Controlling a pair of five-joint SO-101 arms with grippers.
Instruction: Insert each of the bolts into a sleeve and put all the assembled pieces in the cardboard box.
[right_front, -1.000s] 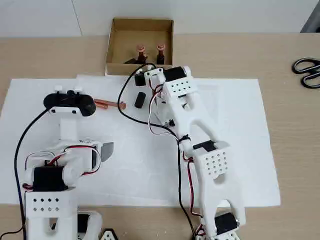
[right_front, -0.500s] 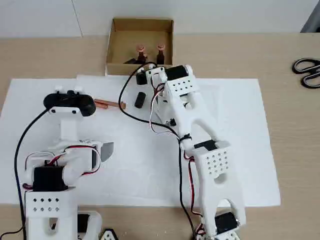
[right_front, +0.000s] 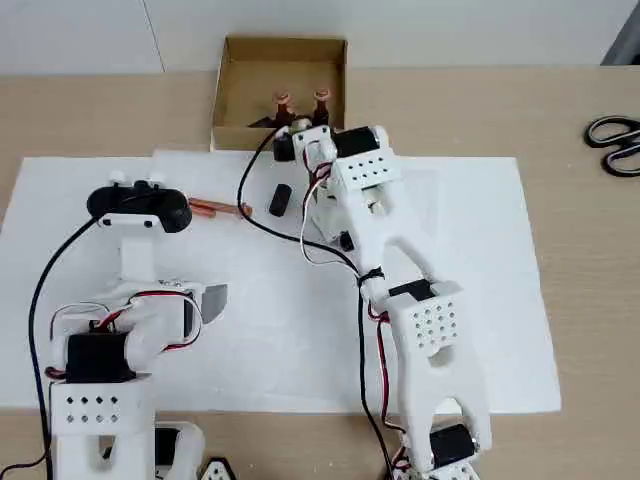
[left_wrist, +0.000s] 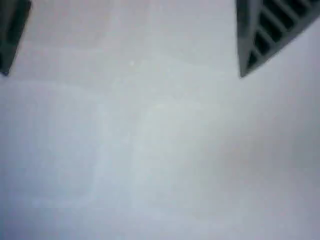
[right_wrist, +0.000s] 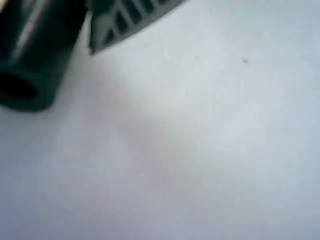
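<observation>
- The right gripper (right_front: 293, 150) was positioned at the far edge of the white paper sheet (right_front: 480, 300), just on the near side of the cardboard box (right_front: 228, 95).
- It was closed on a black sleeve (right_wrist: 30, 55). In the right wrist view the sleeve was pressed against one ribbed finger (right_wrist: 135, 15), with its open bore shown and the paper beneath it.
- The left gripper (left_wrist: 124, 70) was held over bare paper on the left of the sheet. It was spread wide, and nothing was gripped between its two tips.
- A copper bolt (right_front: 218, 208) was laid flat on the paper, between the left arm's black wrist block (right_front: 140, 205) and a second sleeve (right_front: 280, 199).
- The second sleeve was left loose on the paper, just right of the bolt's end and apart from it, on the near side of the right gripper.
- Inside the cardboard box, a left assembled piece (right_front: 282, 104) and a right assembled piece (right_front: 321, 102) were stood upright side by side, close to the box's near wall, each with a copper bolt head above a black sleeve.
- A pair of scissors (right_front: 615, 145) was laid on the bare wooden table (right_front: 100, 110) at the far right, well apart from the paper's contents.
</observation>
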